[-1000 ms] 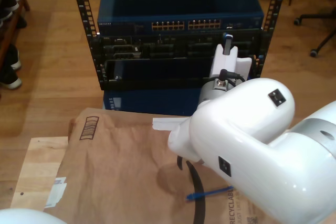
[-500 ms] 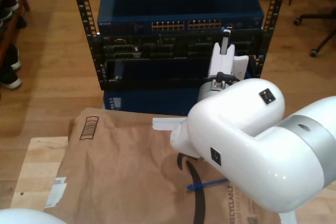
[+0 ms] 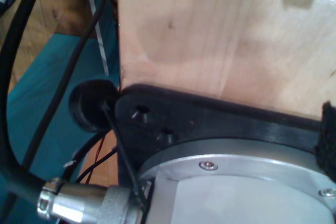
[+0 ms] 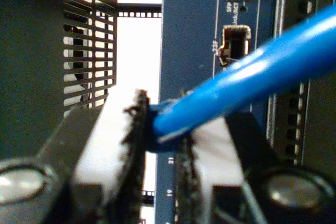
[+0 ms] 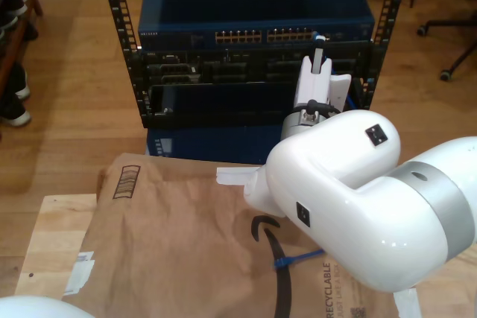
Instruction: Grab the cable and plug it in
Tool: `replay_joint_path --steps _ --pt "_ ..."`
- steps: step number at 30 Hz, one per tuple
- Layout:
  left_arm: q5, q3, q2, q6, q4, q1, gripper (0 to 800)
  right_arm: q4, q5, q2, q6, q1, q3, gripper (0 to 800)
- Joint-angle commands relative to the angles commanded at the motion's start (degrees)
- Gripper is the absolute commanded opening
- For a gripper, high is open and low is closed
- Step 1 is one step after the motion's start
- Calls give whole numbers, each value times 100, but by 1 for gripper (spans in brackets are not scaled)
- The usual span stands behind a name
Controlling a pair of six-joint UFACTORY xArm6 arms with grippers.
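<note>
In the lower right of the exterior view, the white arm (image 5: 358, 206) is seen to have swung a little toward that view's left over the last second. Beneath it, on the brown paper bag (image 5: 171, 236), the slack run of the cable (image 5: 298, 260) has been drawn up the frame from where it lay a second ago. This is taken to mean that slack is being pulled forward as the held end advances.

Farther in, my second gripper (image 5: 319, 48) has been carried up the frame, from the dark rack panel (image 5: 223, 94) below to the right end of the port row (image 5: 264, 35) on the blue switch (image 5: 253, 5). In the second wrist view the cable (image 4: 247, 80) is pinched between the pads (image 4: 134, 129), the jaws being closed narrowly on it just behind its end. The plug itself is hidden between the pads, so its orientation cannot be read. Just beyond the grip, the switch face (image 4: 189, 35) stands very close, with an open socket (image 4: 235, 43) beside the cable.

The approach is judged nearly complete; alignment with a socket and a straight push are thought to remain. Whether the plug has touched the switch cannot be told.

In the first wrist view a wooden panel (image 3: 220, 35) and a black lead (image 3: 16, 145) are seen; how my first gripper's jaws stand cannot be told.
</note>
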Motion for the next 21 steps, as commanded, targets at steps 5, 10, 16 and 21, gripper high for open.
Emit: replay_joint_path --steps 5,10,16,21 --pt "0 0 0 0 0 0 800 -114 9 0 105 -9 0 0" --pt "0 0 0 0 0 9 800 -167 26 0 255 -35 35 0" --pt "0 0 0 0 0 0 800 -211 35 0 422 -35 44 0" --pt "0 0 0 0 9 9 800 -246 44 -9 431 -35 70 0"
